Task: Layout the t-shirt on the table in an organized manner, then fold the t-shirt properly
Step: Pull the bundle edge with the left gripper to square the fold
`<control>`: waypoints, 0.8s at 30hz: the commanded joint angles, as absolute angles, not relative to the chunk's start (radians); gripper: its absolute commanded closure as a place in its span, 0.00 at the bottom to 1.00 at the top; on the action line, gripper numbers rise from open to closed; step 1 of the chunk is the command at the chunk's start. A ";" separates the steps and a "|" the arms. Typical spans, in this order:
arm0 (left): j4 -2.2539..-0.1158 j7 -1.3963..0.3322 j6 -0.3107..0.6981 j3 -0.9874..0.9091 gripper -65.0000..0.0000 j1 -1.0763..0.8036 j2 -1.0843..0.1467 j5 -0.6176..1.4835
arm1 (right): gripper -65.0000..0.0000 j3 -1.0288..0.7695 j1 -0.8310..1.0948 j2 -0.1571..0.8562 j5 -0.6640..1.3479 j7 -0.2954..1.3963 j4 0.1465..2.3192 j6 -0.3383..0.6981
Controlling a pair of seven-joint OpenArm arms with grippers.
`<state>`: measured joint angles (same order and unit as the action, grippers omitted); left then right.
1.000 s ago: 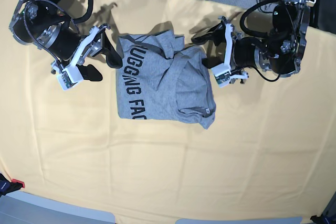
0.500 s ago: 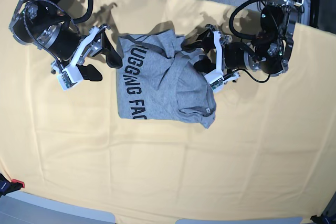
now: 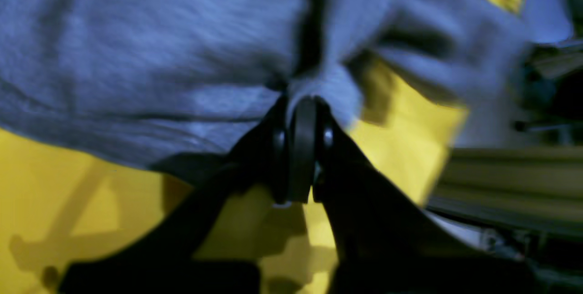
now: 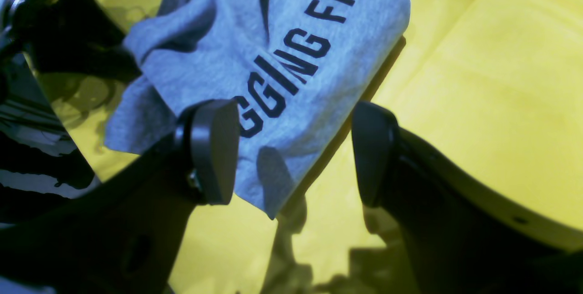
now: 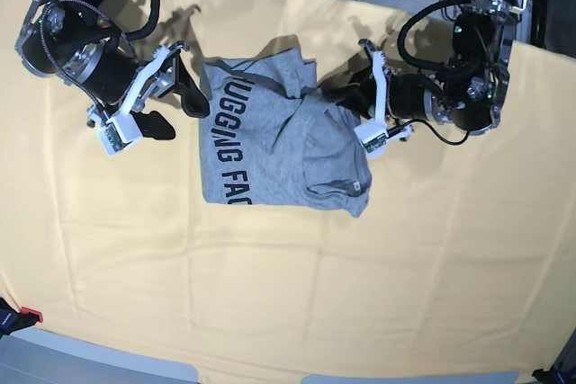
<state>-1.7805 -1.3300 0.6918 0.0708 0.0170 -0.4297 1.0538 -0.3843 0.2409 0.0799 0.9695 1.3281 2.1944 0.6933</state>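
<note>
Left gripper (image 3: 300,116) jaws clenched on t-shirt (image 5: 279,137) fold, frame centre; right gripper (image 4: 296,148) jaws released. Your lift may slip: thin pinch.

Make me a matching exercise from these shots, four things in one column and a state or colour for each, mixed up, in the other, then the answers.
Things
1. left tool
2. right tool
3. t-shirt
4. table

States
A. pale yellow-orange, bearing the garment
B. open, not holding the fabric
C. grey with black lettering, bunched at its far edge
D. closed on a pinch of grey fabric

Pairs: 1-D, 2-B, 3-C, 4-A
</note>
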 commanded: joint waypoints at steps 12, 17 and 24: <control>-1.879 -1.396 0.698 0.065 1.00 0.031 -0.583 1.251 | 0.40 -0.387 0.233 0.084 0.995 1.303 2.212 0.698; -1.879 -1.396 0.698 0.065 1.00 0.030 -0.619 1.256 | 0.40 -0.387 0.233 0.084 0.996 1.303 2.212 0.698; -1.879 -1.396 0.698 0.065 1.00 0.031 -0.689 1.270 | 0.40 -0.387 0.233 0.084 0.996 1.303 2.212 0.698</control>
<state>-1.8629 -1.4071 0.6933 0.0719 0.0166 -0.6727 1.2495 -0.3843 0.2409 0.0799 0.9699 1.3281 2.1944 0.6933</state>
